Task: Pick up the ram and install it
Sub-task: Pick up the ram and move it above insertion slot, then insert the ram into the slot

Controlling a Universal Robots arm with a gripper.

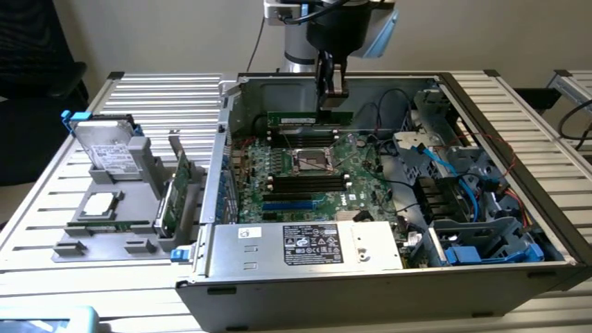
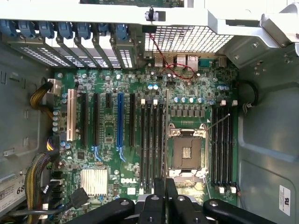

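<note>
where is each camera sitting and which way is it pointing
Exterior view: raised beside the open grey metal computer case, looking down into it; the robot's black gripper shows, holding the long thin green ram stick.
Wrist view: on the wrist, looking straight down at the green motherboard; the gripper's fingers show.
Shared: the gripper, the ram stick, the motherboard.

I count two rams (image 1: 310, 119), one tool (image 1: 333, 105), one computer case (image 1: 277, 281), one processor socket (image 2: 186, 151), one hard drive (image 1: 107, 146), one blue slot (image 2: 120, 123) and one white slot (image 2: 71, 115).
</note>
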